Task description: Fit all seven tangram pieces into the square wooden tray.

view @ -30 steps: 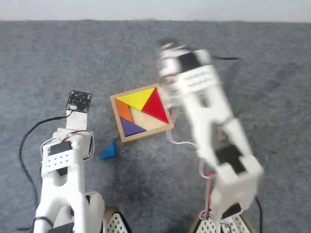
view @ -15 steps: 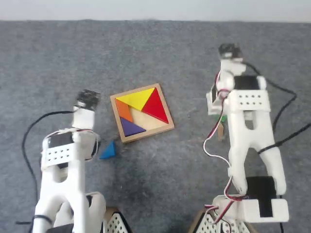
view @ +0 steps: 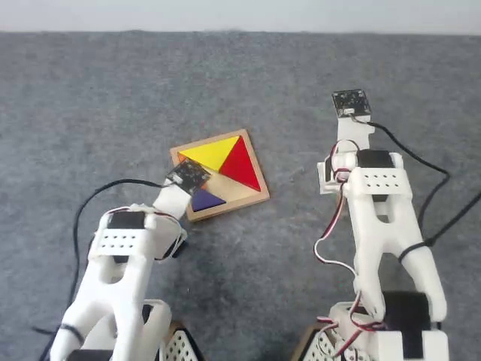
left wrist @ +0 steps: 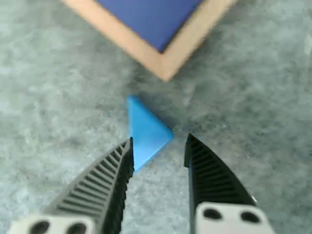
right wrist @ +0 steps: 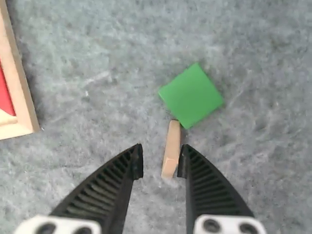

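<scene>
Two white robot arms reach over a grey, felt-like tabletop (view: 263, 90) from the near edge. The left arm (view: 124, 256) leans toward the near corner of the square wooden tray (view: 225, 207), and its wrist covers part of the tray's left edge.

The left pincer (left wrist: 159, 140) is released, with its black jaws apart. A small blue triangle (left wrist: 146, 134) lies flat on the tabletop between the jaw tips, just off the tray's near corner (left wrist: 163, 68) and apart from it. One jaw tip is at the triangle's edge.

The right arm (view: 379, 218) stands well to the right of the tray. The right pincer (right wrist: 161, 146) is also released. A thin tan piece (right wrist: 171, 148) stands on edge between its jaw tips. It is unclear whether a jaw touches it. A green square (right wrist: 191, 95) lies flat just beyond the tan piece, with one corner meeting it. Both are well apart from the tray's right edge (right wrist: 19, 97).

Inside the tray, a purple piece (view: 207, 199) sits at the near side. A red triangle (view: 242, 164) is on the right, and a yellow triangle (view: 209, 154) is at the far side. Bare wood shows between them.
</scene>
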Controlling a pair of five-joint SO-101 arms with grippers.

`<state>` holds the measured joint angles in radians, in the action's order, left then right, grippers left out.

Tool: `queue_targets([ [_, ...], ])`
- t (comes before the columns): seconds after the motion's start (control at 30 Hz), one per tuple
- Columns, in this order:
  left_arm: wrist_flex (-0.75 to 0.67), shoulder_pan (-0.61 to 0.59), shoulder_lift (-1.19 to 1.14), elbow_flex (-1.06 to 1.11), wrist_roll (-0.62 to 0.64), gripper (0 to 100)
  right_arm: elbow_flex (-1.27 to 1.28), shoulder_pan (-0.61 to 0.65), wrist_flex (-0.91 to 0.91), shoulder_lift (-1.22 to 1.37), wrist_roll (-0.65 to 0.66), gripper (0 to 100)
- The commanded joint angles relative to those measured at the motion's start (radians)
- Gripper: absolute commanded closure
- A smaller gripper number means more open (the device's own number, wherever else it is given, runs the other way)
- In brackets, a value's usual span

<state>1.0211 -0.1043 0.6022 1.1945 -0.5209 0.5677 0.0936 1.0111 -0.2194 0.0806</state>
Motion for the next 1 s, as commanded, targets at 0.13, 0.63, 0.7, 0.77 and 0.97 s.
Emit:
queue_targets([
  [0.13, 0.006, 0.012, 0.023, -0.005, 0.048, 82, -0.005, 0.013, -0.018, -0.051, 0.012, 86.9],
  [0.63, 0.097, 0.003, -0.420, -0.289, 0.054, 83, -0.005, 0.010, -0.018, -0.051, 0.014, 86.9],
  [0.7, 0.095, 0.003, -0.411, -0.288, 0.054, 84, -0.008, 0.001, -0.018, -0.062, 0.023, 86.9],
  [0.77, 0.095, 0.003, -0.402, -0.283, 0.054, 85, -0.026, -0.021, -0.004, -0.068, 0.094, 86.8],
  [0.97, 0.071, -0.038, -0.377, -0.271, 0.095, 85, -0.075, -0.031, 0.136, -0.019, 0.186, 86.4],
])
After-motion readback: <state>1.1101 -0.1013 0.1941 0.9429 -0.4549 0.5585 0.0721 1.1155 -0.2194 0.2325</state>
